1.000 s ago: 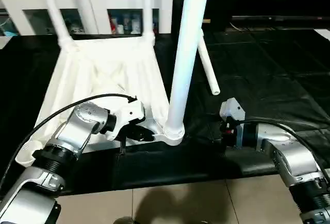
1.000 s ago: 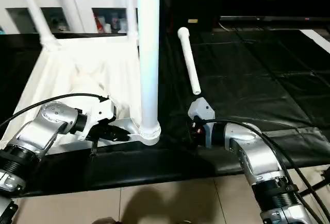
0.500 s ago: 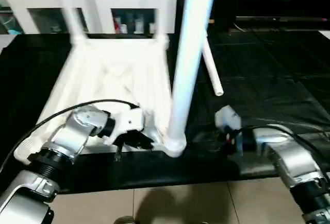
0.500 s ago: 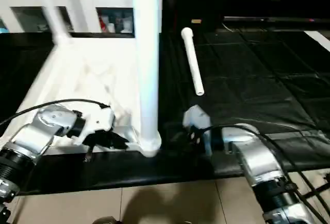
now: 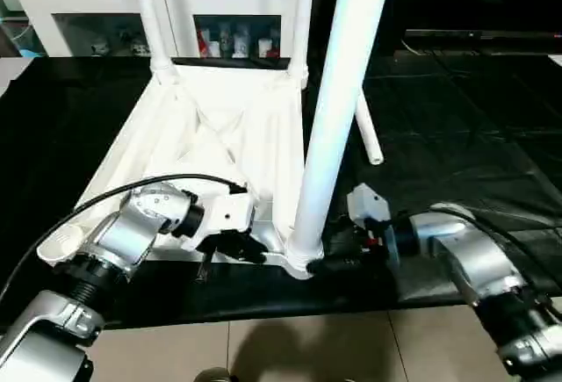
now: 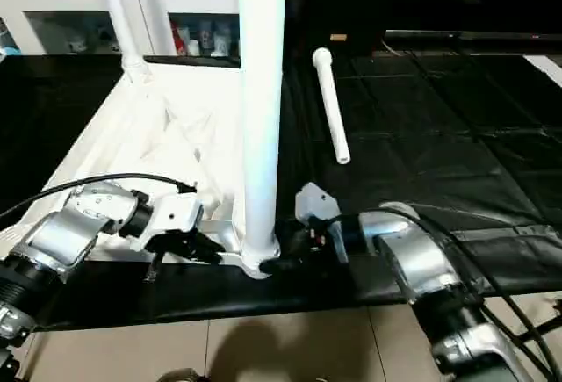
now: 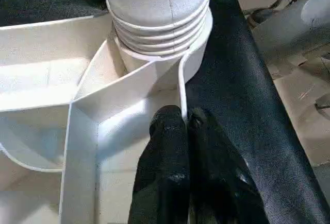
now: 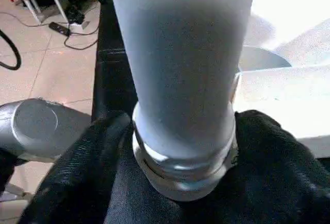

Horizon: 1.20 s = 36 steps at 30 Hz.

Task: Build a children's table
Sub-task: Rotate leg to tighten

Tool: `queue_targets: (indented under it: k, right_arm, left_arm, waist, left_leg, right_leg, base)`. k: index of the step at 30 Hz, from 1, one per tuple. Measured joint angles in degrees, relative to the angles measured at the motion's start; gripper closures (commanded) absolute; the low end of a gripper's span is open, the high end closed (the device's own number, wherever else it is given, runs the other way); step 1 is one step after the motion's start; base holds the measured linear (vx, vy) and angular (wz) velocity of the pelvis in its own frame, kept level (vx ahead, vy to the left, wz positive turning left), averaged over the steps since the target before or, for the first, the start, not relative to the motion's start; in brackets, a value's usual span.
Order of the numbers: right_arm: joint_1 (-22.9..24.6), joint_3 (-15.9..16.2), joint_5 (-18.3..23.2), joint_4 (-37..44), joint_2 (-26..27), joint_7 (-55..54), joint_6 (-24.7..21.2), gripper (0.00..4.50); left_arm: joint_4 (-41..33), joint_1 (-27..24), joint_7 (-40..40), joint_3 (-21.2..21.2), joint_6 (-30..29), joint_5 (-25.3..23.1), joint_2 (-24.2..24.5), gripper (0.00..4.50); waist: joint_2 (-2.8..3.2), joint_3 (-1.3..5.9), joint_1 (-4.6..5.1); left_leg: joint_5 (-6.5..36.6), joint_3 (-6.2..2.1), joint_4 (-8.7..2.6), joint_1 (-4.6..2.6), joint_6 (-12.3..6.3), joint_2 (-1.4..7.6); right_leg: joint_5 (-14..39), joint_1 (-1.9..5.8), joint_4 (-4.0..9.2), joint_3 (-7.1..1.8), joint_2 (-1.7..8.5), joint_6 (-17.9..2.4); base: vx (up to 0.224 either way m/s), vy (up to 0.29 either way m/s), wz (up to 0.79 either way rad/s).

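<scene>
My left tool (image 7: 180, 126) is pressed together on the thin near rim of the upturned table top (image 5: 215, 136), just beside the near right corner socket. My right tool (image 8: 180, 147) straddles the base of the upright leg (image 5: 338, 110) in that socket, one finger on each side. Beyond, two more legs stand at the far corners; a loose leg (image 6: 330, 105) lies on the black mat (image 5: 457, 136), right. A white cabinet (image 5: 105, 4) stands farthest.
</scene>
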<state>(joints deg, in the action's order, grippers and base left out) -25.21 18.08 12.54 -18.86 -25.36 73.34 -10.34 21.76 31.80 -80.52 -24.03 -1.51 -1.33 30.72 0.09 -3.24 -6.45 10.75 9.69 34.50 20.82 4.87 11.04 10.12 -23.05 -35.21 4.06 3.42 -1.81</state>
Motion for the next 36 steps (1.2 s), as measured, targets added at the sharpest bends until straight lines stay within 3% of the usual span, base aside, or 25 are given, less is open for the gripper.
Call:
queue_targets:
  k: [6, 17, 20, 24, 26, 29, 33, 36]
  right_arm:
    - [-0.03, -0.01, -0.08, -0.43, 0.01, 0.14, 0.96, 1.72]
    - [0.12, -0.05, -0.21, -0.6, 0.1, 0.03, 1.56, 1.76]
    - [2.49, -2.6, -0.46, -0.21, 1.73, -5.26, 0.46, 1.76]
    - [2.94, -4.81, -1.89, -1.29, 4.09, -13.06, -0.8, 1.76]
    - [0.68, -7.83, -4.14, -6.45, 9.71, -25.52, -0.75, 1.77]
    - [-1.6, -9.52, -5.35, -10.17, 14.02, -35.6, -0.8, 1.78]
    - [-5.77, -11.56, -6.13, -15.56, 19.65, -45.83, -0.73, 1.78]
    - [-7.97, -11.85, -6.6, -18.06, 21.67, -49.8, -0.04, 1.78]
  left_arm:
    - [-0.11, 0.0, -0.1, -0.1, 0.0, -0.08, -0.03, 4.5]
    - [-0.08, 0.01, 0.24, 0.09, -0.88, -0.08, -0.71, 4.5]
    - [2.52, 0.29, 4.99, 1.92, -3.5, -0.37, -3.83, 4.5]
    - [5.15, 1.34, 10.95, 3.27, -7.33, -0.96, -7.15, 4.5]
    - [9.31, 4.49, 20.19, 5.0, -12.97, -2.95, -11.82, 4.5]
    - [10.26, 5.6, 27.27, 6.13, -17.45, -3.4, -15.46, 4.5]
    - [10.37, 6.76, 33.77, 8.21, -22.04, -3.81, -18.15, 4.5]
    - [10.36, 7.24, 35.53, 9.1, -22.65, -4.13, -18.44, 4.5]
  waist:
    - [0.0, 0.0, 0.0]
    - [0.02, 0.01, -0.02]
    - [0.21, 0.14, -0.1]
    - [0.22, 0.13, 0.89]
    - [0.27, 0.1, 2.33]
    - [0.33, 0.07, 4.42]
    - [0.3, 0.07, 5.44]
    - [0.28, 0.08, 5.42]
  left_leg:
    - [0.01, 0.0, 0.0, 0.0, -0.01, 0.0]
    - [0.01, 0.0, 0.0, -0.01, -0.01, 0.0]
    - [-0.05, 0.09, 0.02, -0.37, -0.08, -0.02]
    - [-0.06, 0.11, 0.0, -0.85, -0.1, -0.03]
    - [-0.06, 0.1, 0.03, -0.87, -0.09, -0.04]
    - [-0.06, -0.04, 0.01, -0.68, -0.09, -0.06]
    - [-0.1, -0.1, -0.02, -0.43, -0.03, -0.04]
    - [-0.09, -0.09, -0.1, -0.15, 0.04, -0.05]
  right_leg:
    - [0.0, 0.0, 0.01, 0.0, 0.0, 0.0]
    - [0.0, 0.01, 0.01, 0.0, 0.0, 0.0]
    - [0.02, 0.39, 0.0, -0.1, 0.03, 0.03]
    - [0.25, 0.77, 0.16, -0.11, 0.02, 0.42]
    - [0.26, 0.77, 0.27, -0.06, 0.03, 0.43]
    - [0.26, 0.69, 0.54, 0.15, 0.08, 0.44]
    - [0.09, 0.18, 0.52, 0.2, 0.04, 0.27]
    - [-0.75, -0.15, 0.46, 0.16, 0.03, 0.0]
  base:
    - [0.0, 0.0, 0.0]
    - [0.0, 0.0, 0.0]
    - [0.0, 0.0, 0.0]
    - [0.0, 0.0, 0.0]
    - [-0.028, 0.005, -0.04]
    - [-0.036, 0.011, -0.09]
    - [0.0, 0.0, 0.0]
    - [0.0, 0.0, 0.0]
